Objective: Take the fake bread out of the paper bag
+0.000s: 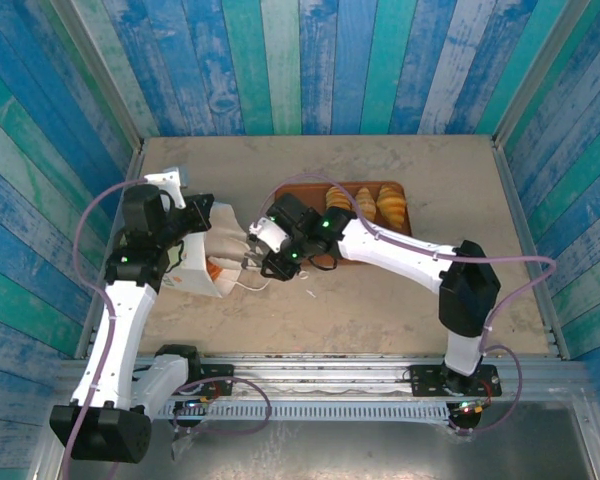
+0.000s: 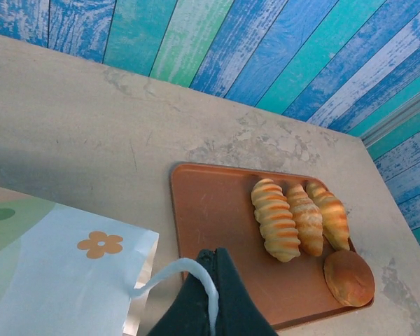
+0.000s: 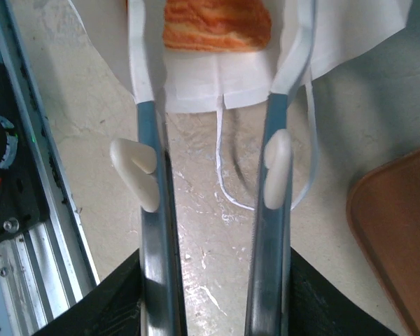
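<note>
Two long metal fingers (image 3: 152,210) of the right gripper (image 3: 217,42) stand apart and parallel, tips reaching to the mouth of the paper bag (image 3: 196,77). Whether they touch anything inside cannot be told.

Paper bag: white, printed with a pale green patch and an orange flower. It lies on its side, mouth opening toward the right gripper, long axis in line with that gripper's fingers.

Left gripper (image 2: 211,264): jaws together, pinched on the bag's thin white loop handle (image 2: 171,271).

Tray (image 2: 210,210): flat, reddish-brown, ahead of the left gripper.

Fake bread on the tray: three ridged golden croissants (image 2: 275,219) lie side by side, touching. Their long axes are parallel and point away from the left gripper. One round brown bun (image 2: 348,278) sits just beside their near ends.

Fake bread in the bag: one orange-streaked pastry (image 3: 217,24) lies between the right fingertips, long axis running across from finger to finger.
</note>
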Motion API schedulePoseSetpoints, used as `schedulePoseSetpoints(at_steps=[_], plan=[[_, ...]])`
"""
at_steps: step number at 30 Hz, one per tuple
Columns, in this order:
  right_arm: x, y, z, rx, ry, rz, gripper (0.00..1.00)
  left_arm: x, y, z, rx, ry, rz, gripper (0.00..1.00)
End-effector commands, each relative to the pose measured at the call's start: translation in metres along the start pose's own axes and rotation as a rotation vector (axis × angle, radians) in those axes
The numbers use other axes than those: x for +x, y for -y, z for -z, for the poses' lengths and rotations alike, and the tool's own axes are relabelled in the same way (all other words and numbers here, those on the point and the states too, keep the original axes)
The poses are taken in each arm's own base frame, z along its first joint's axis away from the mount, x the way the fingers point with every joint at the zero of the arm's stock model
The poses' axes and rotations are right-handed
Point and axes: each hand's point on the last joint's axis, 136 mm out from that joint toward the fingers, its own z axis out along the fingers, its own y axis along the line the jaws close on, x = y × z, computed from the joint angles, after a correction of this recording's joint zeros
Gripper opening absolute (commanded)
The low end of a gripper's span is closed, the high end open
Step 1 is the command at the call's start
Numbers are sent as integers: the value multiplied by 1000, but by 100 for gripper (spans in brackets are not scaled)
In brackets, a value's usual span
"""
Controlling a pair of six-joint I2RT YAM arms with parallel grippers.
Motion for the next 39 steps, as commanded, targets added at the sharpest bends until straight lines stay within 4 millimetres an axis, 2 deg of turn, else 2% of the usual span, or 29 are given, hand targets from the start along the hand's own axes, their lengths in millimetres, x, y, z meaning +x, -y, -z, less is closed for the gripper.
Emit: schedulePoseSetpoints(at_steps=[1,10,14,22,29,32,35,39], plan=[[3,-5,-12,-50,-54,53,51,-17,13,13,24,54,-48,0],[12,25,-25,66,-185,215,56,-17,14,14,34,55,-52,0],[13,26,-26,55,-203,290,58,-18,15,13,34,57,-57,0],[7,38,-49,68,-249,359,57,-15,17,11,51,43,-66,0],[-2,47,-62,107,-263,402,57,-13,18,9,67,30,-69,0],[-7,46,-68,107,-259,415,57,-11,19,8,76,25,-67,0],[-9,36,-74,85,-252,448,56,-10,19,7,80,20,-66,0],[-10,26,-82,72,-253,485,51,-10,19,6,84,21,-63,0]])
